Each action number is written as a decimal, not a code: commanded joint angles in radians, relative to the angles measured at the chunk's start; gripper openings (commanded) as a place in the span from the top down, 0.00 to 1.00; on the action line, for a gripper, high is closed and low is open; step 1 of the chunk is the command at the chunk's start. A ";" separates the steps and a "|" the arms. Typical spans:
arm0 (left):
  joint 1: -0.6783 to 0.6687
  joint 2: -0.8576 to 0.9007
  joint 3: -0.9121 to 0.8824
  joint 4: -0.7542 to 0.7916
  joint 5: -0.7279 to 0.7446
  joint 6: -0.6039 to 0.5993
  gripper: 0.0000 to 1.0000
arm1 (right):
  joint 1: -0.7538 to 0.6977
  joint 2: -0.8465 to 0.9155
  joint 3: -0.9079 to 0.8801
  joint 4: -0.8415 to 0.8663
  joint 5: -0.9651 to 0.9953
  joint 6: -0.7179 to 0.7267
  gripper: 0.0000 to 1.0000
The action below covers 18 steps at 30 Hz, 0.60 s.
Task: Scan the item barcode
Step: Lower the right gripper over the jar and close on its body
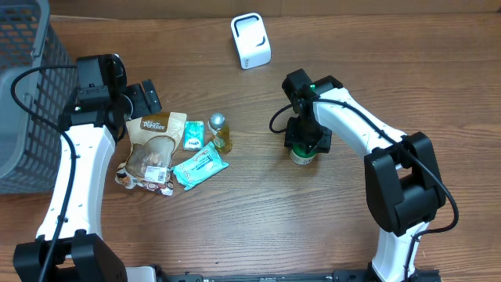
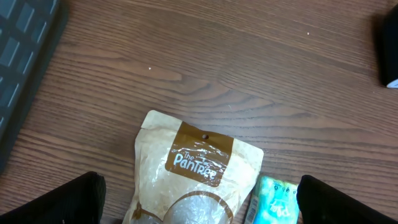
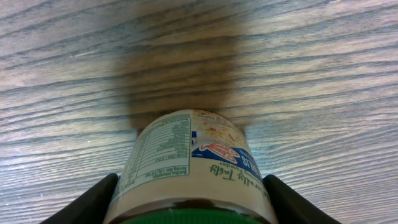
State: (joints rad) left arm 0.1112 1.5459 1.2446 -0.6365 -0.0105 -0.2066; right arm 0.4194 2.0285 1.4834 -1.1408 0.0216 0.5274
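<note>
Right gripper (image 1: 304,146) straddles the jar (image 3: 186,149) mid-desk: green lid, white nutrition label. Clamped or not, can't tell. Left gripper (image 2: 199,202) gapes wide, empty.

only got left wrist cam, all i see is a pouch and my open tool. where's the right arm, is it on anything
Observer: The right tool is down over a green-lidded jar, one finger on each side. I can't tell if it grips yet.
Operator: ok where's the scanner
Observer: A white scanner stands alone at the far side, with nothing touching it.
Operator: anything near the pouch i can't see
Observer: A small amber bottle sits right of the Pantree pouch, beyond the teal packets.
</note>
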 commanded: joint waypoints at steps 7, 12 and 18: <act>0.000 0.003 0.007 0.002 0.008 0.005 0.00 | 0.000 0.003 -0.005 0.018 -0.012 0.023 0.28; 0.000 0.003 0.007 0.002 0.008 0.005 0.00 | 0.000 0.003 -0.005 0.018 -0.012 0.023 0.29; 0.000 0.003 0.007 0.002 0.007 0.005 0.00 | 0.000 0.003 -0.032 0.042 -0.012 0.023 0.28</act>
State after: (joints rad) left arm 0.1112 1.5459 1.2446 -0.6365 -0.0105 -0.2066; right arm 0.4194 2.0285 1.4738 -1.1145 0.0116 0.5457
